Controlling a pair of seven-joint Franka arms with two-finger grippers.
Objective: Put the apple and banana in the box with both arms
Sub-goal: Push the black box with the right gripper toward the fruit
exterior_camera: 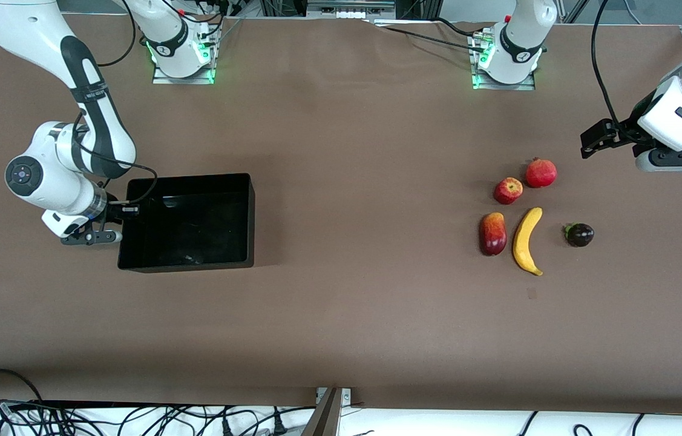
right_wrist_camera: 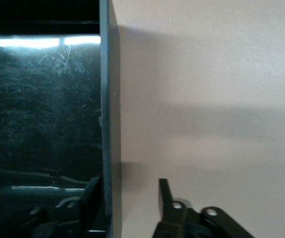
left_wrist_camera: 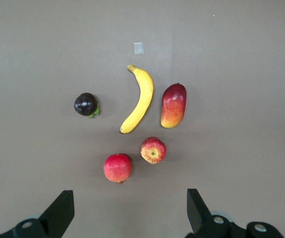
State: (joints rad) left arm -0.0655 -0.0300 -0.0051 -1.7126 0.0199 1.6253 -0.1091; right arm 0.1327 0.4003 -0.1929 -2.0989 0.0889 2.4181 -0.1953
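Observation:
The apple (exterior_camera: 508, 190) (left_wrist_camera: 153, 150) lies on the brown table toward the left arm's end. The yellow banana (exterior_camera: 526, 240) (left_wrist_camera: 140, 99) lies just nearer the front camera. The black box (exterior_camera: 189, 177) (right_wrist_camera: 110, 99) sits empty toward the right arm's end. My right gripper (exterior_camera: 117, 221) (right_wrist_camera: 127, 191) straddles the box's end wall, open. One finger rests inside against the wall and the other stands outside, apart from it. My left gripper (exterior_camera: 676, 158) (left_wrist_camera: 130, 213) hangs open and empty, high over the table near the fruits.
A red pomegranate (exterior_camera: 541, 172) (left_wrist_camera: 117, 167) lies beside the apple. A red-yellow mango-like fruit (exterior_camera: 493, 233) (left_wrist_camera: 174, 105) lies beside the banana. A dark purple fruit (exterior_camera: 579, 234) (left_wrist_camera: 86, 104) lies closer to the left arm's end. Cables run along the table's front edge.

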